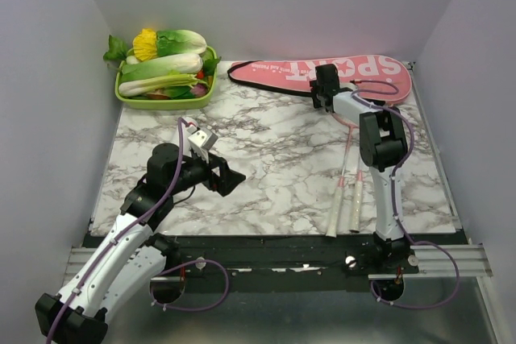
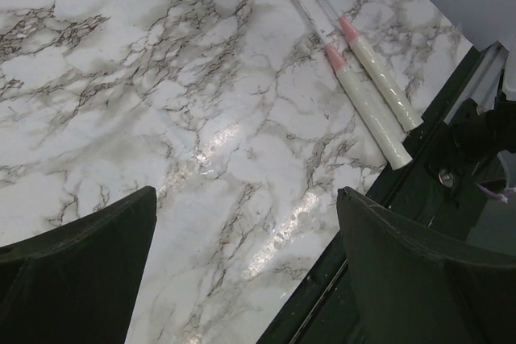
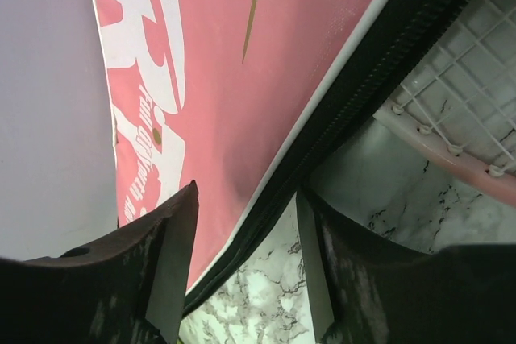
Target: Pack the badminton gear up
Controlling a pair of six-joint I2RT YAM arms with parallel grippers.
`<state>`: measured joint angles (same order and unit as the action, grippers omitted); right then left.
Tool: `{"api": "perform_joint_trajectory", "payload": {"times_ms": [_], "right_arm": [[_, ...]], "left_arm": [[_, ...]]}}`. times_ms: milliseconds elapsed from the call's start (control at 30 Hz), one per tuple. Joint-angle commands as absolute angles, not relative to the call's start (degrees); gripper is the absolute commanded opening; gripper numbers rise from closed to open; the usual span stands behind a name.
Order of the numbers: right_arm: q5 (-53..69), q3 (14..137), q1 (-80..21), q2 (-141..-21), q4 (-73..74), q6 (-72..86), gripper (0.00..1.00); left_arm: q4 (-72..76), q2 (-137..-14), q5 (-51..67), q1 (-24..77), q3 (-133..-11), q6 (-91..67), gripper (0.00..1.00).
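Observation:
The long pink cover (image 1: 322, 72) with white "SPORT" lettering lies flat at the back right of the marble table. Two thin rackets (image 1: 345, 187) lie side by side, handles toward the front edge, shafts running back under my right arm. My right gripper (image 1: 325, 93) is down at the cover's near edge. In the right wrist view its jaws (image 3: 246, 239) stand apart astride the cover's black zipper edge (image 3: 355, 94), and a racket head (image 3: 459, 126) shows beside it. My left gripper (image 1: 230, 179) hovers wide open over bare marble, and the racket handles (image 2: 375, 106) lie beyond it.
A green tray (image 1: 161, 104) of leafy vegetables sits at the back left corner. Grey walls close in the table on three sides. A black rail (image 1: 282, 251) runs along the front edge by the arm bases.

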<state>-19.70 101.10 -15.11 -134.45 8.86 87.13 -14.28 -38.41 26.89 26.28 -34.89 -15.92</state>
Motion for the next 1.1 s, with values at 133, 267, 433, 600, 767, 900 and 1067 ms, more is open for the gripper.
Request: {"api": "perform_joint_trajectory", "payload": {"times_ms": [133,267,433,600,767,900,1067], "right_arm": [[-18.1,106.3,-13.4,-138.9,12.9,85.3,0.38],[-17.5,107.5,-12.8,-139.4,13.3,84.3,0.12],[-14.9,105.3,-11.2,-138.2,10.6,81.7,0.01],[-12.2,99.8,-9.9,-130.5,4.9,75.9,0.01],[-3.8,95.1,-8.7,-122.8,1.9,65.4,0.01],[2.1,88.0,-8.2,-115.1,2.1,58.9,0.01],[10.5,82.4,-8.2,-107.6,3.1,49.3,0.01]], "left_arm": [[-14.0,-38.8,27.4,26.5,-34.9,-15.5,0.99],[-14.3,-39.0,27.0,26.5,-35.0,-15.2,0.99],[-14.9,-38.8,25.9,26.5,-35.2,-14.9,0.99],[-14.9,-37.7,25.1,26.5,-35.2,-14.6,0.99],[-14.7,-35.6,24.1,26.5,-35.1,-14.4,0.99],[-14.9,-34.3,23.0,26.5,-35.2,-13.8,0.99],[-15.2,-31.4,22.0,26.4,-35.3,-13.4,0.99]]}}
